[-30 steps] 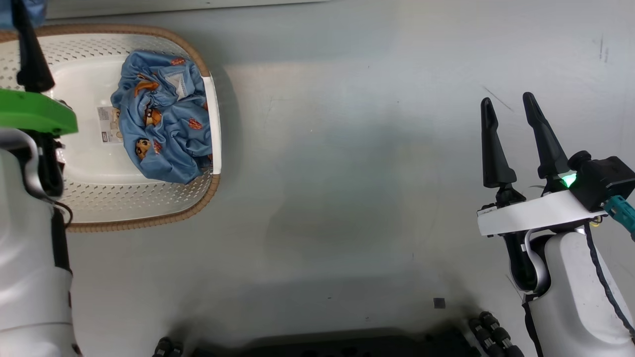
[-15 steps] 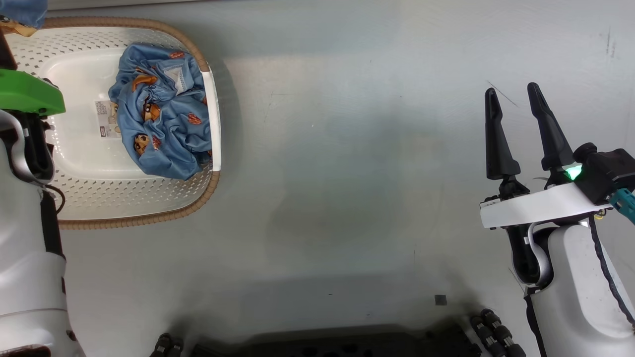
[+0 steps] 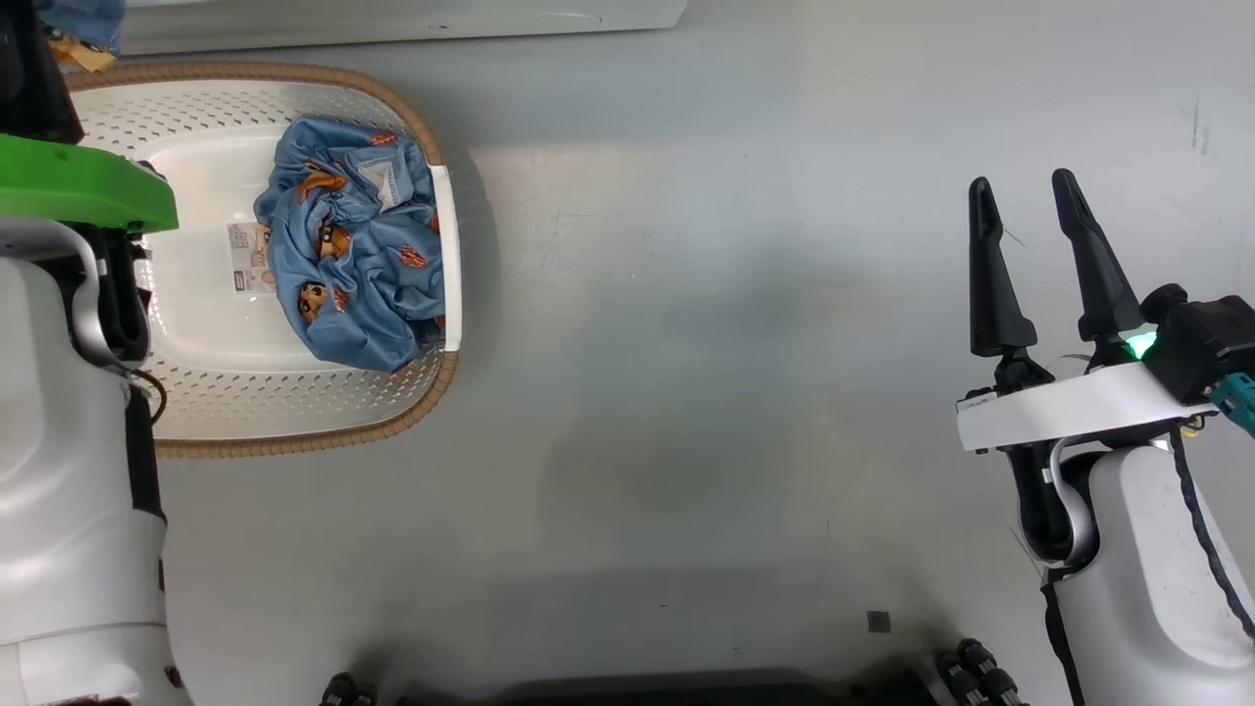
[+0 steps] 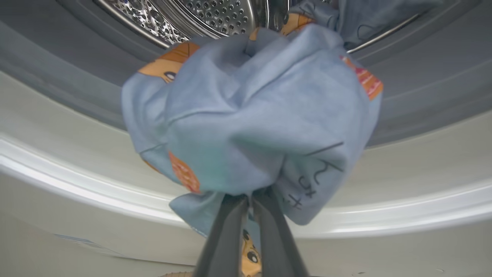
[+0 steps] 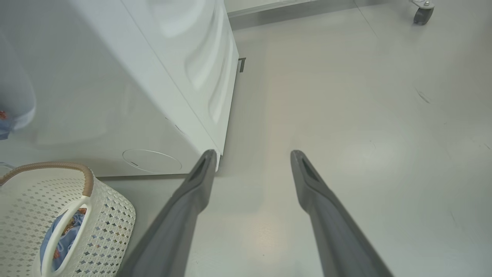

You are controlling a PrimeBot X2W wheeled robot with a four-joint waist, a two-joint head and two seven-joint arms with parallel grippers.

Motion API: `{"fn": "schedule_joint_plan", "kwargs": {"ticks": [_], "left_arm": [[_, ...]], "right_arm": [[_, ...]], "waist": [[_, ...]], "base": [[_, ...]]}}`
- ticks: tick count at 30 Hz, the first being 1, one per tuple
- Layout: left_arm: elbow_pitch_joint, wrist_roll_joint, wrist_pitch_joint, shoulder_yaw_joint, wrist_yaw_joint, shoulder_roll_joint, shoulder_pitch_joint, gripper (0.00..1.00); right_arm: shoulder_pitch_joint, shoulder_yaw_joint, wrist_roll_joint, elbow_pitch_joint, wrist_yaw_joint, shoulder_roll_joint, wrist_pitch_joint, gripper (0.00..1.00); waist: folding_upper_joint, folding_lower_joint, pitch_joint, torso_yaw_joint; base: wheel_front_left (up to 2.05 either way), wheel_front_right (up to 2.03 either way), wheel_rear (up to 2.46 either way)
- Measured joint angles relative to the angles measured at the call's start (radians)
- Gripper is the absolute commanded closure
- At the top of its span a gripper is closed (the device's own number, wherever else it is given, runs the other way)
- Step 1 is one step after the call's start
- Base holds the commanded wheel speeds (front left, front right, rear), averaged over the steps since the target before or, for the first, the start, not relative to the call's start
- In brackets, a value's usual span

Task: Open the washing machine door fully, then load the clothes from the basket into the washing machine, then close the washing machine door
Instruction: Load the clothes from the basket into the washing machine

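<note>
Loading step. Left hand [image 4: 249,198] clenched, tips buried in a blue printed garment [image 4: 250,115] at the drum [image 4: 215,19] mouth of the washing machine [image 5: 115,77] (pinching or just pushing, cannot tell). Basket [image 3: 294,424] on the floor holds another bundle of clothes [image 3: 353,265]. Right hand [image 3: 1022,186] released, idle over the floor. Next: get the garment fully inside, then fetch the rest.
</note>
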Motion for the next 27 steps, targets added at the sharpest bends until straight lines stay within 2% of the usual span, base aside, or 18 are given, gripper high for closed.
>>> {"fn": "schedule_joint_plan", "kwargs": {"ticks": [13,21,27], "left_arm": [[-0.119,0.025,0.0,-0.028,-0.001,0.003,0.033,1.0],[-0.137,0.051,0.0,-0.07,-0.001,0.033,0.016,1.0],[-0.125,0.062,0.0,-0.102,-0.001,0.081,-0.04,1.0]], "right_arm": [[0.002,0.014,0.0,0.018,0.0,0.0,0.0,0.0],[0.003,0.026,0.003,0.023,0.0,0.001,0.0,0.0],[0.003,0.055,0.013,0.027,0.0,0.003,0.0,0.0]], "waist": [[0.0,0.0,-0.071,0.025],[0.0,0.0,-0.091,0.012],[0.0,0.0,-0.091,-0.009]], "base": [[0.0,0.0,0.0],[0.0,0.0,0.0],[0.0,0.0,0.0]]}}
